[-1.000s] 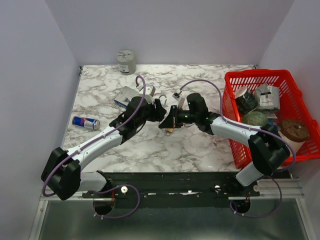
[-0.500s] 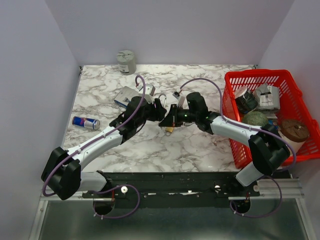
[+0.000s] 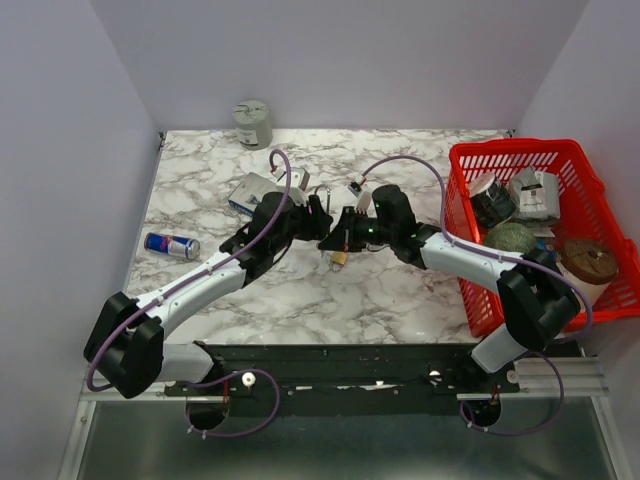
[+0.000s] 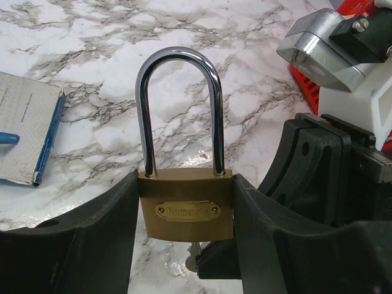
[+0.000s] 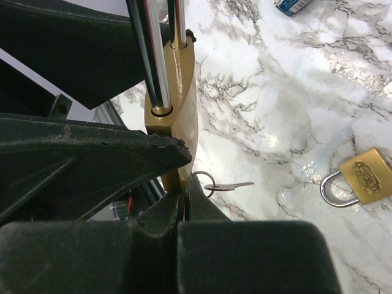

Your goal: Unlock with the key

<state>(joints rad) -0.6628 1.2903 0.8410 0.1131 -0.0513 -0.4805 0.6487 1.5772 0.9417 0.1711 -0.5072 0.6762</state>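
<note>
My left gripper (image 3: 316, 222) hangs over the middle of the marble tabletop (image 3: 400, 295), nearer its far edge. Its jaws stand part open, clamped on the two narrow sides of a brass padlock (image 4: 185, 205) that is held upright with both shackle legs seated in the body. Under the lock a key (image 4: 192, 258) sits at the keyhole, and my right gripper (image 3: 346, 232) is pinched closed on it. A second padlock (image 5: 366, 177) lies loose on the tabletop. I judge the lock heavy, rigid and slick-faced, best held by its body, while the thin key wants a firm pinch on its head
</note>
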